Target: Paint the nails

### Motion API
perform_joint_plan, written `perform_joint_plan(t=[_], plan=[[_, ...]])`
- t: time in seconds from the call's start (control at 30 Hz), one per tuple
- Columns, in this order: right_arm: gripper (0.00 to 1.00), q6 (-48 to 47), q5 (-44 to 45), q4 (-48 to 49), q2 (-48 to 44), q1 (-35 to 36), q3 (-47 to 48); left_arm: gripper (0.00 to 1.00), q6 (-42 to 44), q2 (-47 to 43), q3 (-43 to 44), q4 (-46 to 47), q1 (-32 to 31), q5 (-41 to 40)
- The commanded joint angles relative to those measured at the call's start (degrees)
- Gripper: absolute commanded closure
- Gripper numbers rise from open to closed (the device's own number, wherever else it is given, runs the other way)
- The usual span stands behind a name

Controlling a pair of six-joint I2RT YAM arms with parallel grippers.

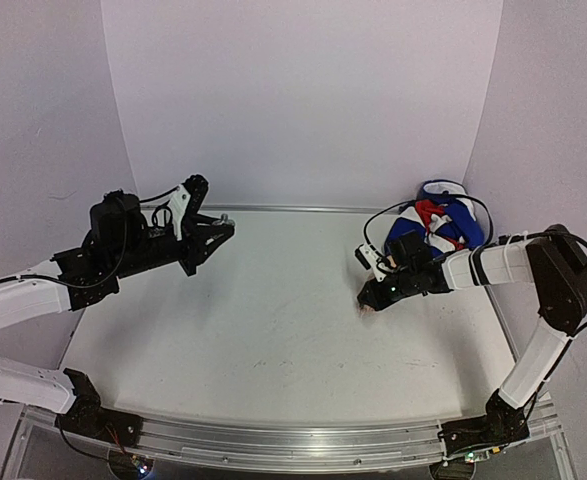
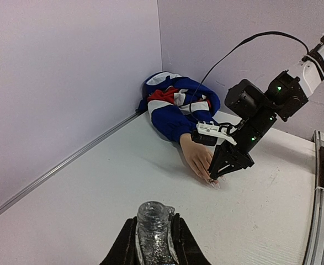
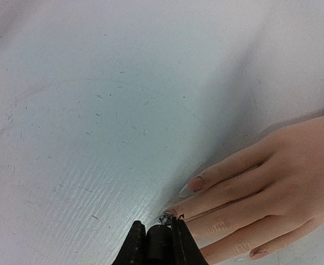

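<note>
Nails (image 3: 192,186): tiny, at the fingertips of a pale mannequin hand (image 3: 261,187), laid palm-down and flat on the white table (image 1: 273,330) at the far right, near the side wall. Fingers slightly spread and pointed toward the table's middle, probably for easy reach of each tip from the open side. Blue, white and red sleeve (image 2: 175,107) bunched behind the wrist in the corner, serving as an anchor by the look of it.

Right gripper (image 3: 157,229) closed on a dark brush cap (image 3: 160,245), with a small glittery tip (image 3: 164,219) poking out right at the end of one mannequin finger. Touching or all but touching; hard to tell which. Held low and nearly level with the table, apparently for a stroke along the nail and not a stab down at it.

Left gripper (image 2: 153,245) clamped around a small clear bottle (image 2: 153,226) of glittery polish, neck open and upright. Parked well apart from the mannequin hand, over the left side of the table and seemingly raised off it, likely for a steady, unspilled supply ready for another dip without crowding the painting arm.

Judged as mid-task: one nail under the brush, one beside it looking faintly pink, the rest too small or too hidden to read.
</note>
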Motion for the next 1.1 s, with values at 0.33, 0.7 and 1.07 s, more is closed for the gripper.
perform_joint_plan(t=[0.33,0.7,1.07], plan=[[1.0,0.25,-2.23,-0.93,0.8,0.21,1.37,1.0,-0.51,-1.49,2.39,1.59,0.29,0.7],[1.0,0.24,-3.57,-1.11,0.64,0.22,1.2,1.0,-0.6,-1.49,2.41,1.56,0.28,0.62],[1.0,-0.15,-5.46,-1.11,-0.56,0.22,0.76,1.0,-0.61,-1.2,2.56,1.57,0.27,0.7]])
